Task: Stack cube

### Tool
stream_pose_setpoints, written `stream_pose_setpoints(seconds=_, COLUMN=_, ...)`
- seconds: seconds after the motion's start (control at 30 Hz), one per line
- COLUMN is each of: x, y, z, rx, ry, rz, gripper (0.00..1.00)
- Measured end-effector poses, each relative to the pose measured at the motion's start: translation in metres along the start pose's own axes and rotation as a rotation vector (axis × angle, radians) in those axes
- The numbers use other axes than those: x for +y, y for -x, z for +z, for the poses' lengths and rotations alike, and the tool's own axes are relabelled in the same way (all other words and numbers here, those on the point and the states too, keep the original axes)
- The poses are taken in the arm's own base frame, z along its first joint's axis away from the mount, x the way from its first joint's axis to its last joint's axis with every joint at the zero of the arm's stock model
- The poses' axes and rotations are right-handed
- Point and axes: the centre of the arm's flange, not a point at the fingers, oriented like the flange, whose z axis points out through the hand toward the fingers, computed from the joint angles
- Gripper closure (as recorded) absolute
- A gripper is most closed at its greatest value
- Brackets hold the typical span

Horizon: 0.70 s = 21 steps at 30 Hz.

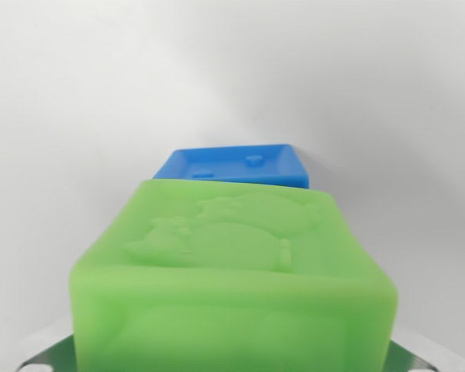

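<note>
Jaws grip the green cube (232, 279), blue cube (234, 166) just beyond.

Green cube (232, 287) hides blue cube's (236, 167) front.

Green cube (232, 287) with embossed figures; blue cube (232, 167)

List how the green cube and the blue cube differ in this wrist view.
The green cube fills the foreground, near the camera; the blue cube sits behind it, mostly hidden, only its top and a strip of side showing. The green cube's top bears a raised animal-like relief; the blue cube's top is a sunken panel with a raised rim and small bumps. Both look like soft, matte blocks on a white surface.
</note>
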Motion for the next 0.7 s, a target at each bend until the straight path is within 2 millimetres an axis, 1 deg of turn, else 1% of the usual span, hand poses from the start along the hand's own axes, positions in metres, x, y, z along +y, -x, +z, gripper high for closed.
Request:
stream_pose_setpoints(seconds=0.33, x=0.000, y=0.000, z=0.010, rx=0.001, ry=0.000, rz=0.000, gripper=1.00)
stream_pose_setpoints(seconds=0.7, x=0.000, y=0.000, z=0.015, rx=0.001, ry=0.000, rz=0.000, gripper=1.00)
